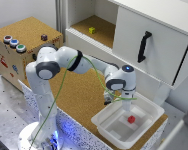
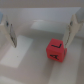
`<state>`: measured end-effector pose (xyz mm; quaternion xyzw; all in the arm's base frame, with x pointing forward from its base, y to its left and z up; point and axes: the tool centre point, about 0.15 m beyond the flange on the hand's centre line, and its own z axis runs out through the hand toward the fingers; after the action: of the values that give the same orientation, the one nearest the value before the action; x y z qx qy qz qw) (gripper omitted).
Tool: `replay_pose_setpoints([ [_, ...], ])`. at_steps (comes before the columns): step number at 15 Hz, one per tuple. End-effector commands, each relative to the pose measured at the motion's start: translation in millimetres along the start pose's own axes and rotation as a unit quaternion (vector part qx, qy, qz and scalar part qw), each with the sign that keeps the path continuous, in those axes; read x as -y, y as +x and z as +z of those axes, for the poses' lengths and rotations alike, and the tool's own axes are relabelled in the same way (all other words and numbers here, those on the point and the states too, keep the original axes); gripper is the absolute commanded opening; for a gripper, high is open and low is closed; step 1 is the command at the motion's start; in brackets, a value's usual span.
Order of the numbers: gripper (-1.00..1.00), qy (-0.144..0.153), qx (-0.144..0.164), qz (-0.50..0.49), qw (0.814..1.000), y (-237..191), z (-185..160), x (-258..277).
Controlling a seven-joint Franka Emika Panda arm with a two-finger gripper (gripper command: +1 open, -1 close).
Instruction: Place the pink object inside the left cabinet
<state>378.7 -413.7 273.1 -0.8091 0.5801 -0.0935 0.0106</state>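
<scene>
The pink object (image 1: 131, 119) is a tiny red-pink cube lying in the white tray (image 1: 106, 125) at the near end of the cork counter. In the wrist view the cube (image 2: 55, 48) shows black letter marks and lies between my fingers, close to one finger (image 2: 72, 29). My gripper (image 1: 125, 106) hangs open just above the tray, slightly to the exterior view's left of the cube. The left cabinet (image 1: 101, 27) is the open section with white walls and a cork floor, at the back; a small yellow cube (image 1: 92, 30) sits in it.
A white door with a black handle (image 1: 143, 46) closes the cabinet section on the exterior view's right. A cork-topped wooden box (image 1: 29, 30) with coloured buttons (image 1: 13, 43) and a dark purple cube (image 1: 44, 36) stands at the exterior view's left.
</scene>
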Motion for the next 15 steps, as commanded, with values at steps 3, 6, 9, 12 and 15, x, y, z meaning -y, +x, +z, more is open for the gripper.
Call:
replay_pose_setpoints([
  [3, 1.0, -0.026, 0.077, 0.081, 0.993, 24, 14, -13],
  [6, 1.0, -0.033, 0.065, 0.085, 0.994, 23, 16, -13],
  [9, 1.0, -0.033, 0.05, 0.1, 0.993, 22, 26, -18],
  [12, 1.0, -0.043, 0.058, 0.117, 0.99, 23, 39, -24],
  [15, 1.0, -0.051, 0.059, 0.118, 0.99, 25, 45, -22],
])
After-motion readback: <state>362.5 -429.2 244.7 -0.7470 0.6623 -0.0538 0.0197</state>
